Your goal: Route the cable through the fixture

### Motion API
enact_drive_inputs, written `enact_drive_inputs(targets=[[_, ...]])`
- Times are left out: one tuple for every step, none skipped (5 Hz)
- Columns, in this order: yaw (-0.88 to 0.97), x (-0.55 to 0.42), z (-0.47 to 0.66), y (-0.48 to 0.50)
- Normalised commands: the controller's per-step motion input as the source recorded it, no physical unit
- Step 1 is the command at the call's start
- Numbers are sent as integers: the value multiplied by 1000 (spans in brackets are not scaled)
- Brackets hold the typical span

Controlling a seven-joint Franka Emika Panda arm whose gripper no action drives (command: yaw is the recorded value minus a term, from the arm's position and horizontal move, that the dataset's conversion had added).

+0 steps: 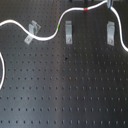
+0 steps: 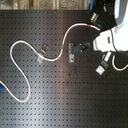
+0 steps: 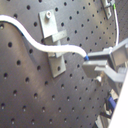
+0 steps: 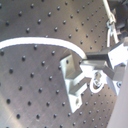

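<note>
Cable routing, part done
End effector [image 3: 92, 65] closed on the cable [image 1: 47, 35]; two fixtures [image 1: 68, 32] unthreaded

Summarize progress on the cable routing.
Done, apparently: the cable crosses the fixture on the first exterior view's left. In hand: the fingers pinch the cable beyond its red band. Left: the middle fixture and the fixture on the first exterior view's right, neither visibly threaded.
</note>
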Motion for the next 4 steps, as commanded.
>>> enact_drive_inputs(targets=[[106,-45,187,272],[66,-56,106,243],[0,-314,26,-39],[0,-359,17,-100]])
